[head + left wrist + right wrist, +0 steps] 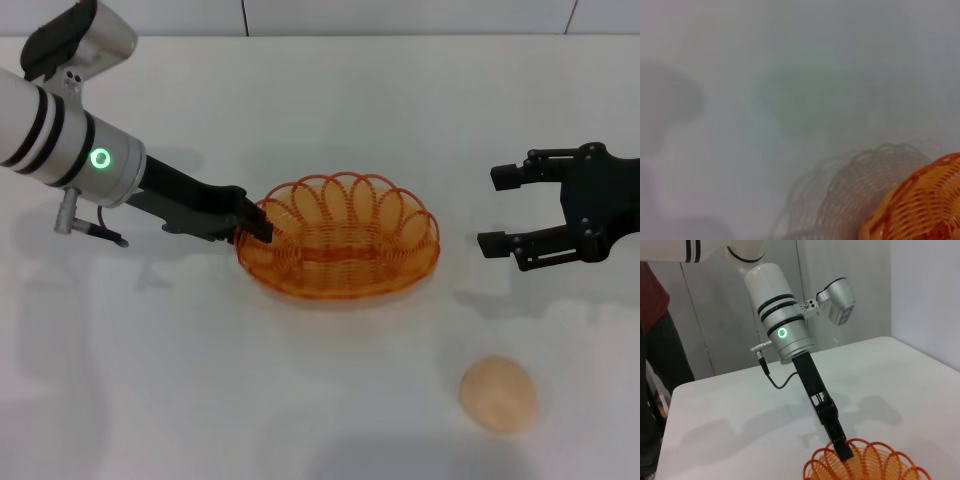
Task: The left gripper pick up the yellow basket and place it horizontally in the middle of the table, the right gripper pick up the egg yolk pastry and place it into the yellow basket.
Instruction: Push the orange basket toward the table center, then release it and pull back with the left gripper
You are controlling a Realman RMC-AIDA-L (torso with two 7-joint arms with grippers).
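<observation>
While left gripper (258, 226) pinches the light, springy basket (340, 240) rim, right gripper (497, 210) hangs spread; soft pastry (499, 394) needs gentle side grip.

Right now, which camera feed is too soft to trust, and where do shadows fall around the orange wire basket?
Left wrist view: blurred throughout, showing only a corner of the orange-yellow wire basket and its grey looped shadow on the white table. Head view: sharp; soft shadows lie beside the basket, the left gripper at its rim, and the round beige pastry. Right wrist view: clear.
</observation>
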